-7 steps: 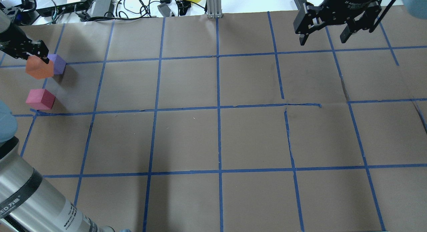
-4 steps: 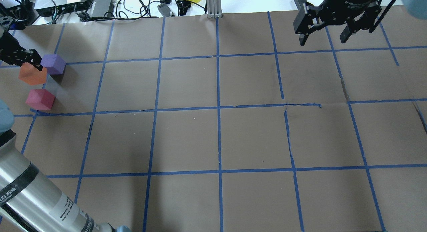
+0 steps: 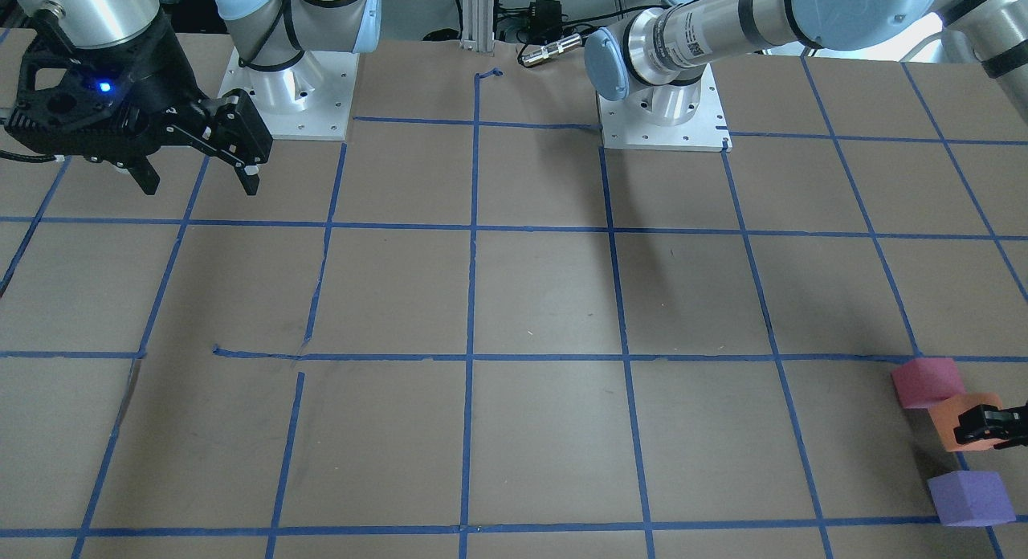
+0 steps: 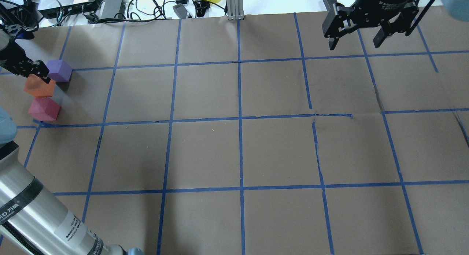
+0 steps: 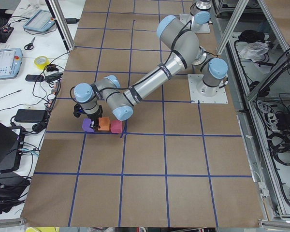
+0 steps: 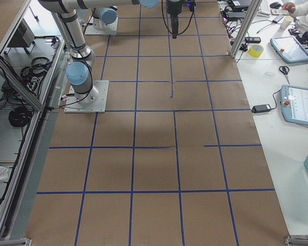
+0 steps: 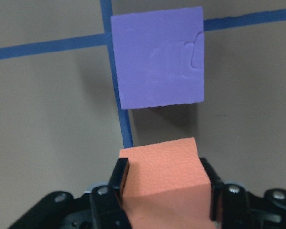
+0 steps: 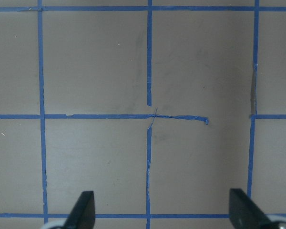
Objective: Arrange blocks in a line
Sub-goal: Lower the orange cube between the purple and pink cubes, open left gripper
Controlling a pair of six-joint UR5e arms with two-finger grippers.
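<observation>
Left hand (image 7: pixel 163 171) is clamped on the matte orange foam cube (image 4: pixel 39 87), down near the desk (image 4: pixel 238 148), right between the purple foam cube (image 4: pixel 59 70) dead ahead and the red-pink foam cube (image 4: pixel 44 108) robot-side. Right hand (image 4: pixel 354 44) hangs open, far off.

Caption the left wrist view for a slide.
Left end effector clamps the orange block, the purple block lying apart just beyond it.

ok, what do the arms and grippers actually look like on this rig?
The left arm and right arm are silver tubes with pale blue joint caps and black bands, on white base plates. The left one carries a white label. The left gripper and right gripper are black, two-fingered; the right one shows white lettering, a blue light and a black cable.
</observation>
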